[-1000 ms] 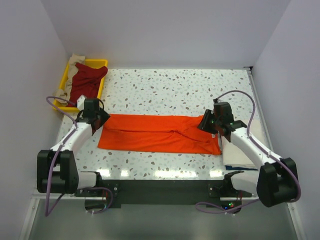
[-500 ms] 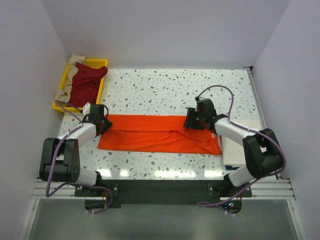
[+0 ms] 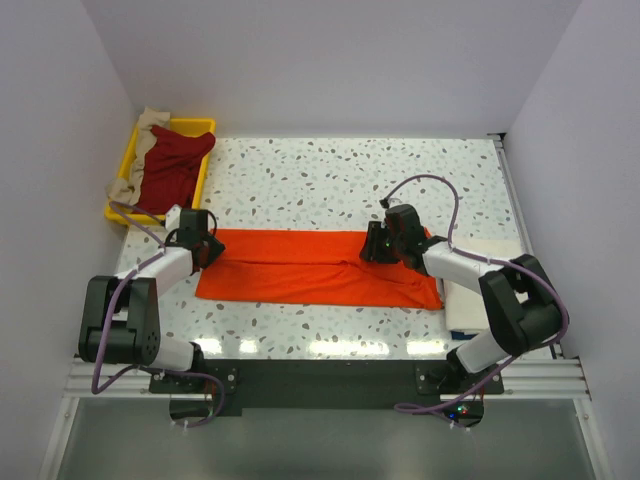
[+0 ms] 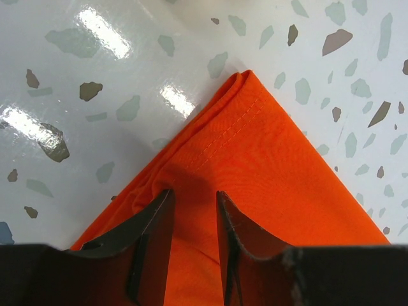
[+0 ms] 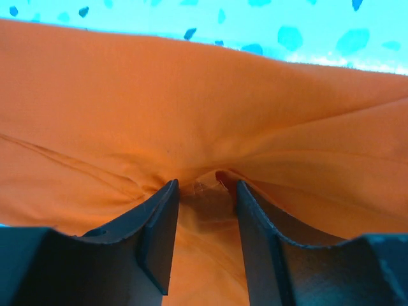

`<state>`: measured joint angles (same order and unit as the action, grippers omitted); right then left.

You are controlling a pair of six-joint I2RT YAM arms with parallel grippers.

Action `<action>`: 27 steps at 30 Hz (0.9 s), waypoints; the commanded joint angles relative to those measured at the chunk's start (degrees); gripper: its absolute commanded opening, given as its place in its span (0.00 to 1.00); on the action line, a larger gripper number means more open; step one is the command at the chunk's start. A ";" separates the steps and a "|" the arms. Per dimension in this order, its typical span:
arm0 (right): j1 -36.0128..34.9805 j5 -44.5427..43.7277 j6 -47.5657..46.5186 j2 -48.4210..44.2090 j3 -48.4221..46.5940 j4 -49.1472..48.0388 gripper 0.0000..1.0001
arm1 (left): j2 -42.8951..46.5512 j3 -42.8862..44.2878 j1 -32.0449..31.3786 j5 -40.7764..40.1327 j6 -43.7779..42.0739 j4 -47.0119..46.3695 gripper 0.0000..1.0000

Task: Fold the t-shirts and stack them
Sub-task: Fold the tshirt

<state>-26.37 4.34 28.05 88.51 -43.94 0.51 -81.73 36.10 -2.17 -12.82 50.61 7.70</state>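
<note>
Orange t-shirt (image 3: 315, 268) lies in a long band, running away from the yellow tray (image 3: 205, 125). Left gripper (image 4: 194, 194) straddles the tray-end corner, fingers narrowed. Has it caught cloth? Can't tell. Right gripper (image 5: 205, 185), far from the tray, pinches a pucker of cloth.

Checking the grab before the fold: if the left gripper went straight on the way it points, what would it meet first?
The orange shirt. The left gripper points down at its corner, jaws apart, tips seemingly on the cloth. The table lies directly under it.
</note>
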 commanded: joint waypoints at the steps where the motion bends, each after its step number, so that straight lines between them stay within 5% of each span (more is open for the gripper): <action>1: -0.26 0.49 0.69 -3.60 2.19 -2.62 0.43 | 1.40 0.11 -0.11 -1.07 0.63 -1.82 0.37; 17: -1.40 5.15 4.90 -14.42 11.42 -3.76 0.41 | 4.83 2.22 -0.11 1.83 -0.60 -0.50 0.38; 27: -10.61 1.91 8.94 -11.70 12.30 -7.81 0.41 | 7.20 2.31 -0.11 2.98 -2.18 0.21 0.38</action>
<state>-33.98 8.45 34.68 76.18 -31.66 -2.79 -76.53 36.25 -2.17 -10.39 49.89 8.36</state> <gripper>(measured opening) 0.414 0.375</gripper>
